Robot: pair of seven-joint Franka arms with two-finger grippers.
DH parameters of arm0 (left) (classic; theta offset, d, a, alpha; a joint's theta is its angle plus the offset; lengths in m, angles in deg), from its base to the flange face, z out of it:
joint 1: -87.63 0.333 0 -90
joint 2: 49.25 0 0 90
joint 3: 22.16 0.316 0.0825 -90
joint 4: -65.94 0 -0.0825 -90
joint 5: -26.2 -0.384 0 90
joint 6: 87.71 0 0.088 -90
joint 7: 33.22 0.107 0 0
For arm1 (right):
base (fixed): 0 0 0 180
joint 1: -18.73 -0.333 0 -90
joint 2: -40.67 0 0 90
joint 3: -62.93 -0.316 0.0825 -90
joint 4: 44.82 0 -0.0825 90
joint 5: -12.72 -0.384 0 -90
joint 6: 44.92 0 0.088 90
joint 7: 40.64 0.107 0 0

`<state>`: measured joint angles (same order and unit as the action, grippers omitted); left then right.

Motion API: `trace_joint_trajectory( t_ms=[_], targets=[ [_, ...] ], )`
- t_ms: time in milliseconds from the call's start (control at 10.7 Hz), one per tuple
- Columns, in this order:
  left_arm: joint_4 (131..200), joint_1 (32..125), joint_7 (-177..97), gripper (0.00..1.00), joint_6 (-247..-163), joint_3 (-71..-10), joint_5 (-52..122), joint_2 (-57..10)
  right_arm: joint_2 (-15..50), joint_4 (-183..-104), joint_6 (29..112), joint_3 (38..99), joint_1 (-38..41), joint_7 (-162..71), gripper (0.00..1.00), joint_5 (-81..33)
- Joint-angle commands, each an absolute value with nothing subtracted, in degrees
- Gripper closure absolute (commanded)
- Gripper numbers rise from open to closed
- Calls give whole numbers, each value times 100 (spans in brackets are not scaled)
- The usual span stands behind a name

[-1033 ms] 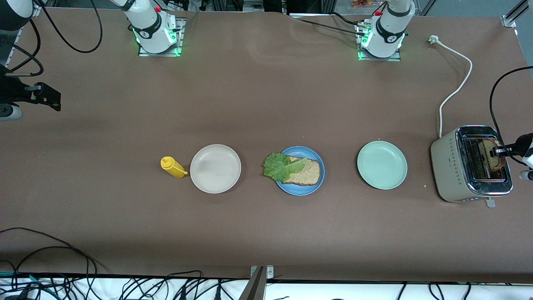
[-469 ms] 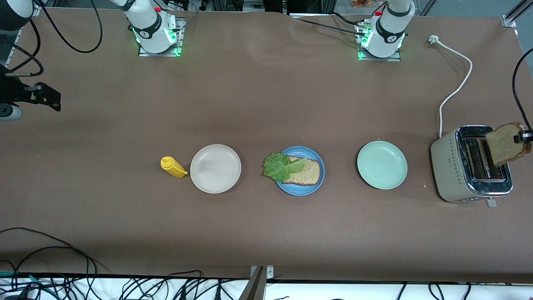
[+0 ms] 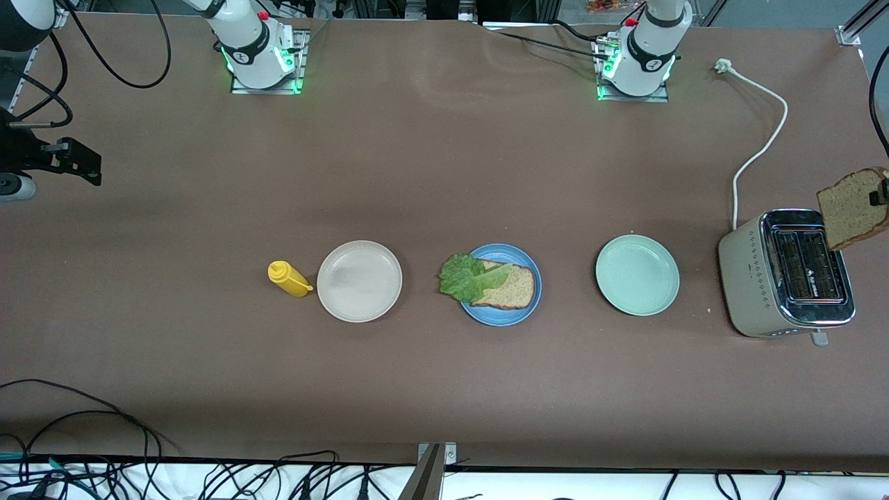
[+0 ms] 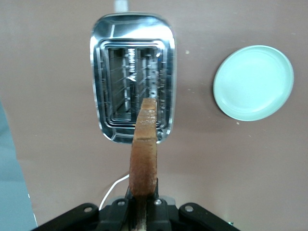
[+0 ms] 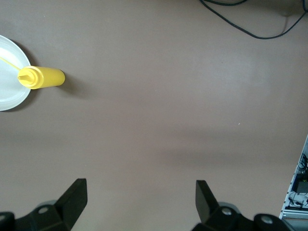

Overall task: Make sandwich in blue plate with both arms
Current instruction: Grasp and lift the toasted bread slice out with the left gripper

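The blue plate [image 3: 500, 317] sits mid-table with a brown bread slice [image 3: 514, 288] on it and a ruffled green lettuce leaf [image 3: 469, 278] lying across that slice. A second bread slice [image 3: 851, 208] hangs in the air over the toaster [image 3: 771, 278], clear of its slots. My left gripper [image 4: 143, 195] is shut on this slice [image 4: 144, 149], holding it edge-on. My right gripper [image 5: 140, 185] is open and holds nothing. It waits high over bare table at the right arm's end.
A pale green plate [image 3: 637, 275] lies between the blue plate and the toaster. A beige-white plate [image 3: 359, 280] and a yellow squeeze bottle [image 3: 288, 278] lie toward the right arm's end. The toaster's white cord [image 3: 760, 142] runs toward the bases.
The left gripper has lifted the bread slice up out of the toaster slot, and it now hangs clear above the toaster. The right arm has not moved.
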<state>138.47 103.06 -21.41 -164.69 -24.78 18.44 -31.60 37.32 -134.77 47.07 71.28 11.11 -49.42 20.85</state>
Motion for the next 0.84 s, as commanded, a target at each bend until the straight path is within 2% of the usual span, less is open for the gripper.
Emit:
trace_joint_trajectory(
  t_ms=[0, 282, 751],
  targets=[
    [13810, 10187, -2039, 100, -15954, -3153, 1715, -3299, 3689, -13359, 4693, 7119, 1100, -4846, 0, 2151],
    [13853, 10178, -2039, 100, -15829, -3884, 1932, -3247, 3689, -13359, 4702, 7119, 1100, -4846, 0, 2142],
    [13845, 9914, -2057, 100, -15802, -3895, 3557, -2799, 3689, -13359, 4701, 7119, 1100, -4846, 0, 2142]
  ],
)
